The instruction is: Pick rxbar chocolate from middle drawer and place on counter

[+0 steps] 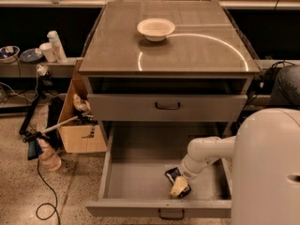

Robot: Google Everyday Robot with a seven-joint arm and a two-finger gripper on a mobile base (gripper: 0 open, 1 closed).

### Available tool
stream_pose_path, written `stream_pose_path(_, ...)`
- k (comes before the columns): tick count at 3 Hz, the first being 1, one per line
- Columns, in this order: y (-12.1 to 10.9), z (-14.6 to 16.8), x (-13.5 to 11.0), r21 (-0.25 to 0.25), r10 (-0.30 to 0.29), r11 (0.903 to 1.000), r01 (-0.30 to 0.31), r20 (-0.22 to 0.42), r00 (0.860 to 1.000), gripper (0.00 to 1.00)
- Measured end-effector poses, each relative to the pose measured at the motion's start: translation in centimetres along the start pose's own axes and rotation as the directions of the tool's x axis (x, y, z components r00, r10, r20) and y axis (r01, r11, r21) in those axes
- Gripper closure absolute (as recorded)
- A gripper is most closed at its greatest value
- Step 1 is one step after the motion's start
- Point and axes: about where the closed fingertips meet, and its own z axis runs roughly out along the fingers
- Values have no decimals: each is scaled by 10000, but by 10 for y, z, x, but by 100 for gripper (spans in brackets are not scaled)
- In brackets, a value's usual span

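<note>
dark-wrapped flat rxbar chocolate (171,175) lies at lower centre on the floor of the open grey metal middle drawer (136,179), against the robot's hand (179,187). the hand is open and has not clamped it. a shallow hold could drop it on lifting.

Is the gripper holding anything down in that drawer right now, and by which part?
No, nothing. The gripper is down in the middle drawer at the near end of the rxbar chocolate, but it is open and not gripping it.
</note>
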Motion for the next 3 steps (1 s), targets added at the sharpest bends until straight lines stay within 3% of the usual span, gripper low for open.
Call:
stream_pose_path(1,-3,6,14,174,39,9998,-31,-457,9989,0)
stream_pose_path(2,-3,7,15,179,30,9998,-22,-479,9988,0)
stream_pose_path(3,5,11,5,878,41,9961,-9,-370,9993,0)
